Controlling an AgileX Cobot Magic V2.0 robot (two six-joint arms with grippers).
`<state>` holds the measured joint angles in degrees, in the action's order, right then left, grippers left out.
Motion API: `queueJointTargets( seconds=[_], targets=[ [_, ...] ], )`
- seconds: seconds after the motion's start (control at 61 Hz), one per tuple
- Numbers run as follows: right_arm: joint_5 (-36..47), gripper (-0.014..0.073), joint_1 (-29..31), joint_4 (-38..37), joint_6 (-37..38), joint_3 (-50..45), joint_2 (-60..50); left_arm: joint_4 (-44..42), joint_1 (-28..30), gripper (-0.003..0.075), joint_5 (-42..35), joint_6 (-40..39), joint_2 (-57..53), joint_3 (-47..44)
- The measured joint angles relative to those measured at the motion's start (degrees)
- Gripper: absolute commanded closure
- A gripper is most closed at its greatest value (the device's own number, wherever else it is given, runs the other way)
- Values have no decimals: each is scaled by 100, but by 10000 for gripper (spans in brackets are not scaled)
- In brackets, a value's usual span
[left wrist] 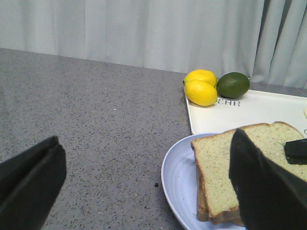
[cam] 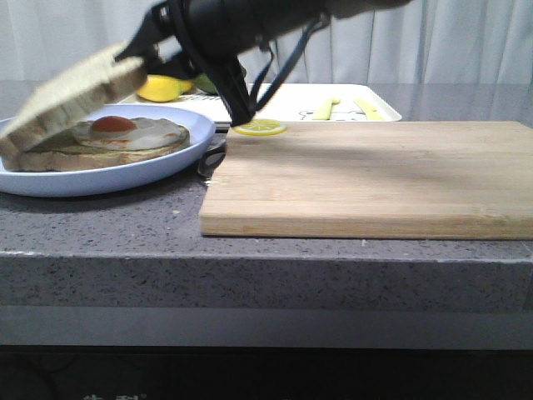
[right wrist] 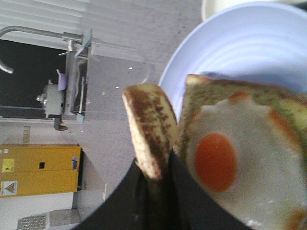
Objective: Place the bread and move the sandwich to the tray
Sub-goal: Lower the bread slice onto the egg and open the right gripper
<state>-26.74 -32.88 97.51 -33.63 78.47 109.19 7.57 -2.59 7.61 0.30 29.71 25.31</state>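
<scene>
My right gripper is shut on one edge of the bread. It holds the bread tilted over the toast slice with the fried egg on the light blue plate, the bread's far edge down near the plate. The right wrist view shows the pinched crust between the right gripper's jaws, beside the egg yolk. My left gripper is wide open and empty over the counter beside the plate. The white tray lies behind the plate and board.
A wooden cutting board lies right of the plate, with a lemon slice at its back corner. Two lemons and a green lime sit at the tray's corner. The counter's front edge is near.
</scene>
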Motion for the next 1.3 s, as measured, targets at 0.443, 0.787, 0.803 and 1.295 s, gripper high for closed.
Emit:
queueJointTargets(
  seconds=[0.443,0.787,0.803,1.295],
  targets=[
    [118,302,192,-499,0,0,25,0,0,49,0,0,0,0],
    [-360,202,260,-791,12,0,25,0,0,49,0,0,0,0],
    [-383,202,260,-804,12,0,25,0,0,49,0,0,0,0],
    [-950,202,329,-2158,857,2,25,0,0,49,0,0,0,0]
  ],
)
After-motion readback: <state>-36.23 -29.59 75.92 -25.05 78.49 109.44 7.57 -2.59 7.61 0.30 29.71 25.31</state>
